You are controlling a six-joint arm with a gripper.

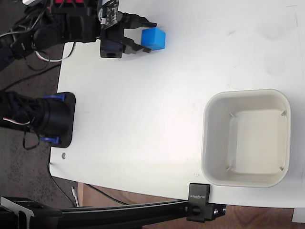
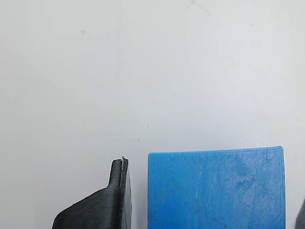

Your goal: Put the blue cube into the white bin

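Blue cube between the parted fingers of the claw, not yet gripped

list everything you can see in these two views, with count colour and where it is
blue cube: 1, bright blue, top left of the table in the fixed view, between the gripper's fingers; fills the lower right of the wrist view
white bin: 1, off-white, right side of the table in the fixed view, nothing visible inside
table: 1, white, under everything
black bracket: 1, black, on a dark rail at the table's bottom edge
arm base: 1, black with blue parts, left edge of the table
cables: several, dark, top left off the table
gripper: 1, black, top left, one finger on each side of the cube, a gap showing beside the left finger in the wrist view
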